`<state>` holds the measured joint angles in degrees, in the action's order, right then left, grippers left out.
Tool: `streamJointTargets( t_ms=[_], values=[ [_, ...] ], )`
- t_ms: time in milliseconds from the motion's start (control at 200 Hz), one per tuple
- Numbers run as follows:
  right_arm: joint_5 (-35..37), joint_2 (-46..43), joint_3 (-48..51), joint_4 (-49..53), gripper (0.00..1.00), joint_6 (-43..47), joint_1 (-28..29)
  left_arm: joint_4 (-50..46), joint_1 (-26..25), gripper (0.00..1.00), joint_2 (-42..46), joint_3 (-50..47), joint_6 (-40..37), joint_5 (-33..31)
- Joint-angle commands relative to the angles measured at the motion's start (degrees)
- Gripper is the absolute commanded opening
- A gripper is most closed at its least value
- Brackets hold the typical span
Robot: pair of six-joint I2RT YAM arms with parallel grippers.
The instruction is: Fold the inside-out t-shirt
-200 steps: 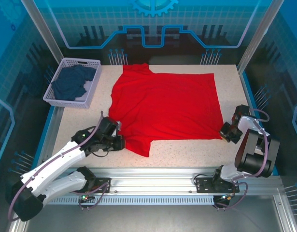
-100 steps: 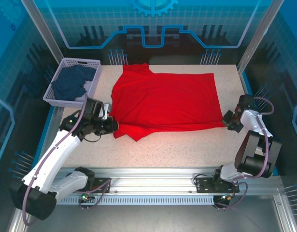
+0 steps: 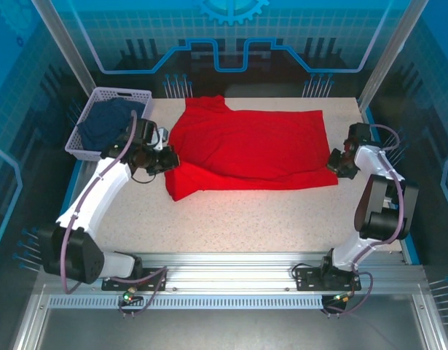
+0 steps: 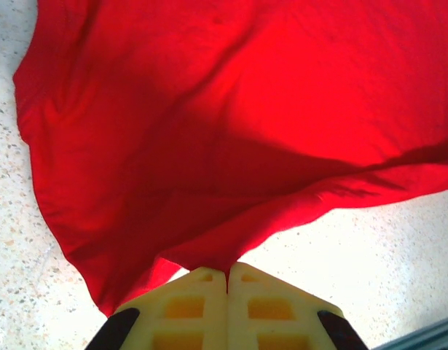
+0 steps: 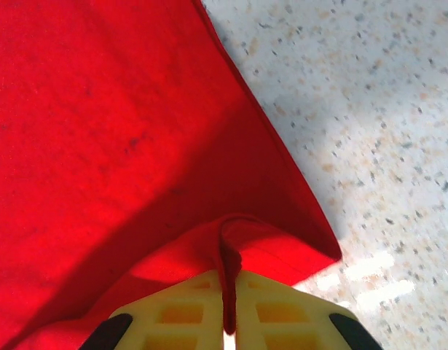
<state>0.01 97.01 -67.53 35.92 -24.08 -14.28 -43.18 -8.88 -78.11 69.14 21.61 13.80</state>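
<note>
- Inside-out t-shirt (image 3: 249, 149): bright red, spread across the middle of the table (image 3: 267, 219) and reaching toward 12 o'clock in the top view. One sleeve points to 12 o'clock at the far left corner of the cloth.
- My left gripper (image 3: 167, 159): at the shirt's 9 o'clock edge. In the left wrist view, my left gripper (image 4: 227, 275) has its yellow pads pressed together with a pinch of red cloth caught between them. From that pinch the cloth fans up and away toward 3 o'clock, off the table surface.
- My right gripper (image 3: 334, 162): at the shirt's 3 o'clock edge, near the hem corner. In the right wrist view, my right gripper (image 5: 229, 295) is all but closed, with a thin fold of red cloth standing in the narrow slit between the pads.
- A loose flap of cloth hangs toward 6 o'clock just below my left grip; bare speckled tabletop lies beyond it.
- Basket (image 3: 122, 93): lavender, at the table's 10 o'clock corner, holding a dark navy garment (image 3: 103, 124), apart from the shirt.
</note>
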Motion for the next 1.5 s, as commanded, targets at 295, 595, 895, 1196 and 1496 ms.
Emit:
streamJointTargets(
  t_ms=[295, 595, 895, 1196, 1496],
  values=[
    [0.22, 7.06, -7.49, 0.04, 0.11, 1.85, 1.78, 1.18, 4.71, 0.0, -9.87, 8.88, -1.49, 0.07],
    [-0.16, 11.77, -12.86, 1.42, 0.12, 2.14, 2.9, 3.86, 5.72, 0.0, -15.93, 11.4, -0.15, -0.19],
    [1.17, 14.2, -15.77, 2.33, 0.11, 2.58, 2.99, 7.05, 6.09, 0.0, -20.92, 13.2, 1.79, 0.3],
    [1.83, 15.02, -16.82, 2.75, 0.1, 2.99, 2.94, 7.7, 6.07, 0.0, -25.17, 17.69, 2.19, 1.36],
    [1.31, 16.27, -17.88, 2.64, 0.11, 2.76, 2.95, 8.47, 6.07, 0.0, -29.58, 21.38, 2.8, 2.41]
  ],
)
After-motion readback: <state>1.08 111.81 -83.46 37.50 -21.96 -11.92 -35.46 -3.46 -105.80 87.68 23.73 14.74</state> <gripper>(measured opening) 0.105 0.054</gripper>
